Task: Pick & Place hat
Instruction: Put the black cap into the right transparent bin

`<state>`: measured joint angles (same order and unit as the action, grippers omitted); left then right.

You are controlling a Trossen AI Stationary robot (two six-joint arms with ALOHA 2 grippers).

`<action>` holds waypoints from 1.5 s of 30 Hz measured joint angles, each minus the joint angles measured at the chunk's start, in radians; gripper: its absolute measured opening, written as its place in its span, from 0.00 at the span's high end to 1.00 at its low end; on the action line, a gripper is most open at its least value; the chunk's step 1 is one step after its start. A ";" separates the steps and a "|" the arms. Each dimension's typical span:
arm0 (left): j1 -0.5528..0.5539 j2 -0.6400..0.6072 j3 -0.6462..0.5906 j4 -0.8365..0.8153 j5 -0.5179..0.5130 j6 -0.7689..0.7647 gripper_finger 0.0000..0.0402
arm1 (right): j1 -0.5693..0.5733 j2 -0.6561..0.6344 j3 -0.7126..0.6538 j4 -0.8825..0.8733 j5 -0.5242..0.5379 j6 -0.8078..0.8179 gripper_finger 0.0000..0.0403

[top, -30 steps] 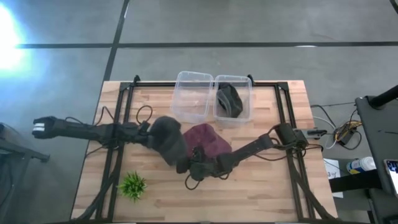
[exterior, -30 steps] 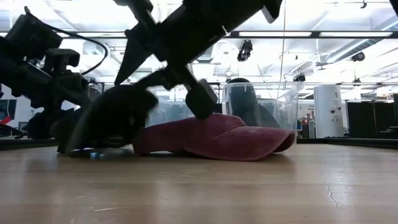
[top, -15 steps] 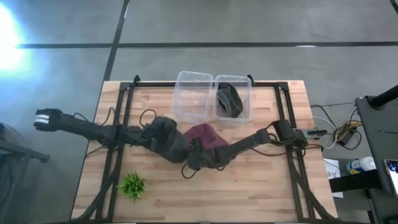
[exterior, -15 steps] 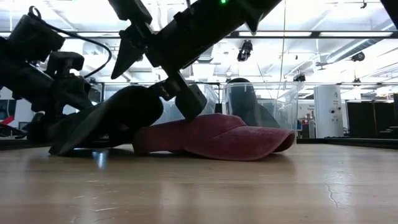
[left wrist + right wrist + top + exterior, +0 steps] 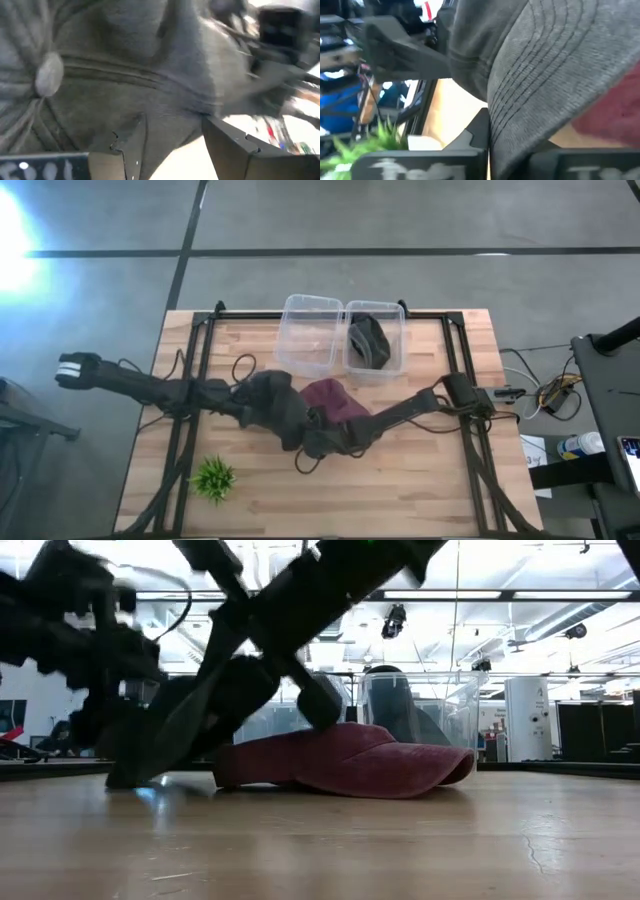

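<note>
A dark grey cap (image 5: 275,406) sits mid-table between both arms, its brim end overlapping a maroon cap (image 5: 338,400) that lies flat on the wood. In the low view the grey cap (image 5: 200,710) stands steeply tilted with its lower end on the table. My left gripper (image 5: 243,393) comes from the table's left and is part open at the cap's crown side. My right gripper (image 5: 313,442) reaches in from the right and is shut on the brim. Another dark cap (image 5: 368,340) rests inside the right clear bin. My left gripper (image 5: 170,122) is part open at the grey cap's crown cloth near its lower edge (image 5: 170,107), with the top button (image 5: 49,75) off to one side. It comes roughly level from the table's left. The cap is tilted in the hold. My right gripper (image 5: 507,145) pinches the grey cap's stitched brim (image 5: 520,100) at its edge, one finger (image 5: 477,130) on each face. It slants in from the table's right. The brim stands raised beside the maroon cap (image 5: 615,105).
Two clear plastic bins (image 5: 308,335) (image 5: 398,355) stand side by side at the far edge. A small green plant (image 5: 212,477) sits near the front left. Black frame rails (image 5: 185,410) run along both sides of the table. Bare wood lies at the near right.
My right gripper kept its hold on the grey cap. My left gripper moved a little toward the table's right and my right gripper shifted slightly toward the far edge. The cap was pushed closer to the maroon cap and now stands more steeply tilted.
</note>
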<state>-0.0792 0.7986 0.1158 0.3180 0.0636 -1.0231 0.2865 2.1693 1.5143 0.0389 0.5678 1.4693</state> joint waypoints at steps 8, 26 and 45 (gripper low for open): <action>-0.001 -0.060 0.135 0.005 0.311 0.008 0.53 | 0.100 -0.185 0.000 -0.291 -0.033 -0.067 0.96; -0.002 -0.114 0.302 -0.002 0.332 0.180 0.53 | 0.277 -0.666 0.002 -0.857 0.746 -0.260 0.97; -0.002 -0.088 0.298 -0.004 0.309 0.178 0.53 | -0.343 -0.685 -0.004 -1.416 -0.020 -0.337 0.97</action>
<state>-0.0814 0.7105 0.4137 0.3136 0.3721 -0.8446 -0.0566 1.4843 1.5105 -1.3768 0.5478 1.1325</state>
